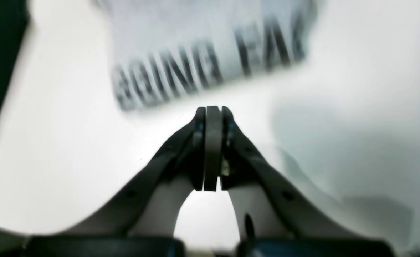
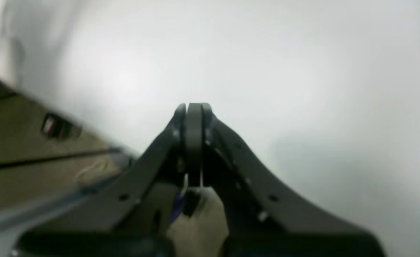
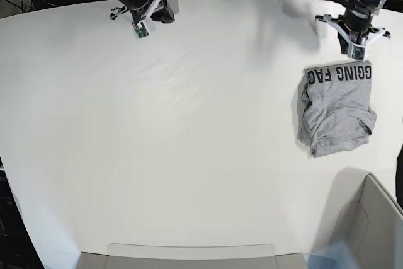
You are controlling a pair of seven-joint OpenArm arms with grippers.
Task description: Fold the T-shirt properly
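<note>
One folded T-shirt (image 3: pixel 335 106), two closed, empty grippers: left gripper (image 3: pixel 356 50), right gripper (image 3: pixel 141 29).

Black block letters "GING FA" upside down on the T-shirt (image 3: pixel 335 108), along its far edge, just below the left gripper (image 3: pixel 356 50), same letters blurred in the left wrist view, nothing else readable

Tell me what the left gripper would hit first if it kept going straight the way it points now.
Probably the T-shirt: the shut left gripper aims across a strip of bare white table at the lettered edge just ahead. Its height above the table is unclear, so it might touch the table first.
</note>
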